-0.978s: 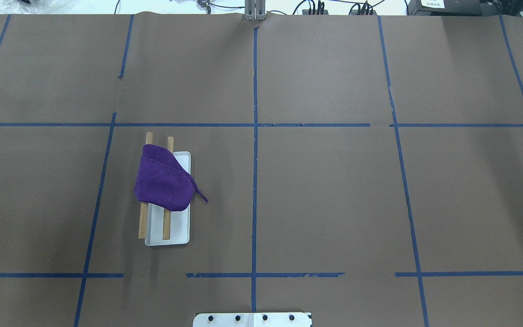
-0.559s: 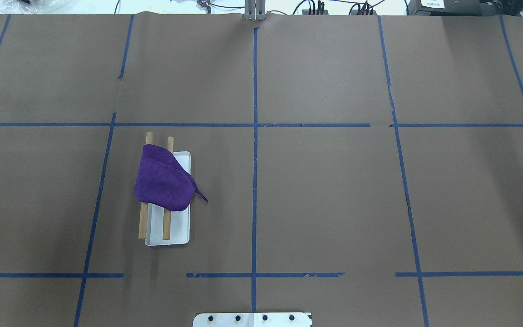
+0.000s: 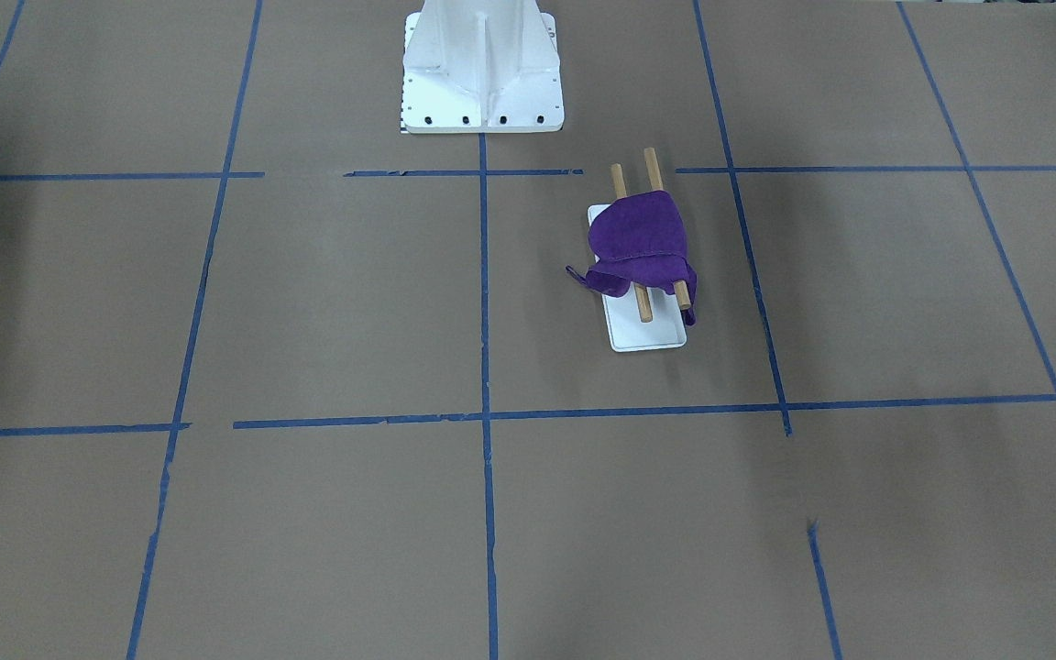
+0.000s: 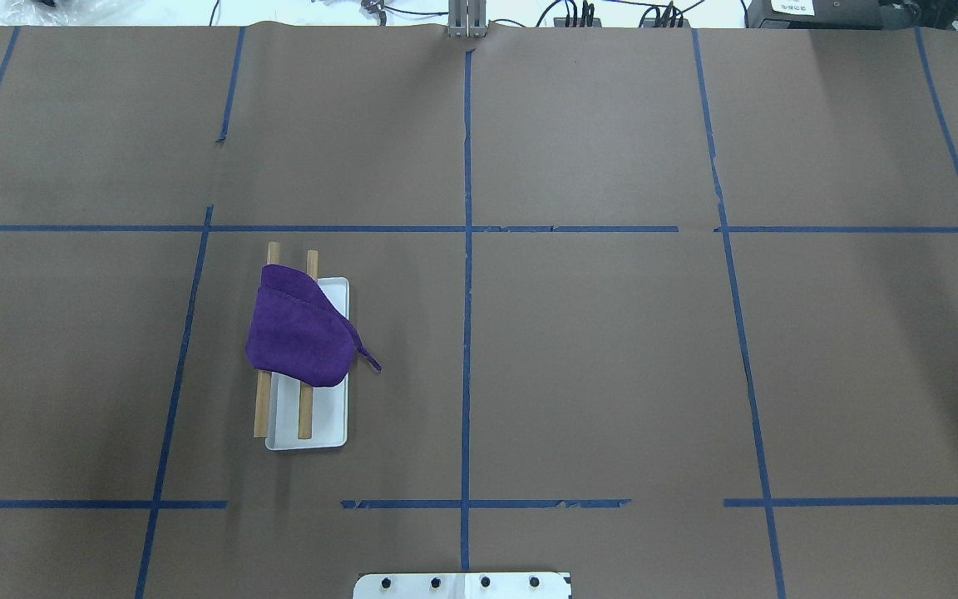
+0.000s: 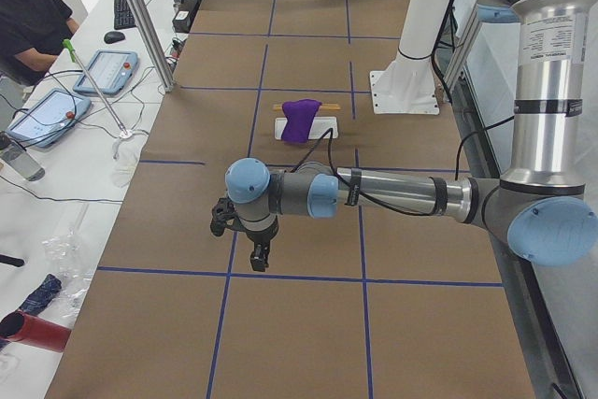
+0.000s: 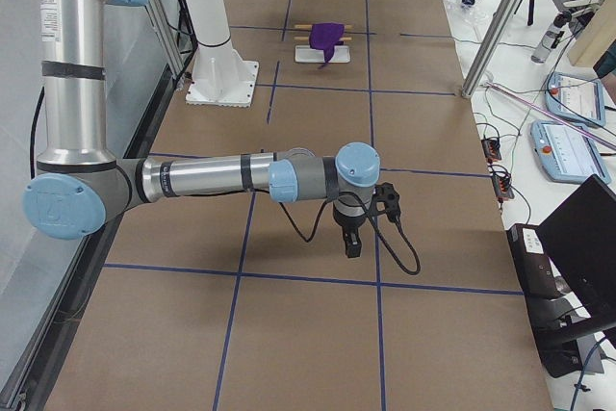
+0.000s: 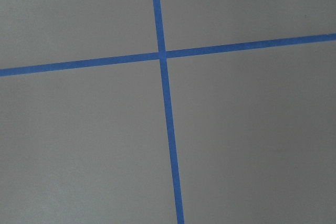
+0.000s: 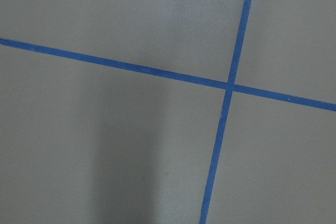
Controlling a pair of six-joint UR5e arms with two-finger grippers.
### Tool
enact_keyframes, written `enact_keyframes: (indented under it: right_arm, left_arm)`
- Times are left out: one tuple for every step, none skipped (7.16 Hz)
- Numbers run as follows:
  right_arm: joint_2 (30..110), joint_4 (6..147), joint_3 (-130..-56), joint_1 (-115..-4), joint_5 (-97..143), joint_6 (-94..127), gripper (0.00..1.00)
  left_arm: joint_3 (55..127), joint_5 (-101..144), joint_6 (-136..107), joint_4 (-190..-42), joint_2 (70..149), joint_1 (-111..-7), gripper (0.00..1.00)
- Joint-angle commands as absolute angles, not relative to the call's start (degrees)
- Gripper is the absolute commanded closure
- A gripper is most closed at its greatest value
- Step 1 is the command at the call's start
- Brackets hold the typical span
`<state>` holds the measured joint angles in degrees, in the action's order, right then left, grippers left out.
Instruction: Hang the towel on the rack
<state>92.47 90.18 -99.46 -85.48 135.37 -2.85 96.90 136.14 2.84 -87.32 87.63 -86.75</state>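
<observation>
Towel [image 4: 300, 333] draped over both dowels of rack [image 4: 325, 424], left of centre on counter. Hang judged done. Left gripper [image 5: 258, 261] and right gripper [image 6: 352, 245] well apart from it; open or closed: cannot tell. Next: keep clear.

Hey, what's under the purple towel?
The towel drapes over the rack. Its two wooden dowels stick out at both ends, above the white base. The dowels' middle stretches, and whatever holds them up, are covered.
</observation>
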Motion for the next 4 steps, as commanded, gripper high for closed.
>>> enact_keyframes:
  right_arm:
    - [92.8, 89.7, -99.8, -85.4, 135.4, -2.5, 0.0]
    - [92.8, 89.7, -99.8, -85.4, 135.3, -2.9, 0.0]
    - [92.8, 89.7, -99.9, -85.4, 135.4, -2.9, 0.0]
    - [92.9, 89.8, -99.8, -85.4, 135.4, -2.7, 0.0]
  left_arm:
    - [96.9, 136.2, 2.7, -87.4, 87.6, -86.7, 0.0]
    - [96.9, 136.1, 2.7, -87.3, 87.6, -86.7, 0.0]
    - [96.8, 136.1, 2.7, -87.3, 87.6, -86.7, 0.0]
    - [96.7, 136.1, 2.7, -87.3, 87.6, -86.7, 0.0]
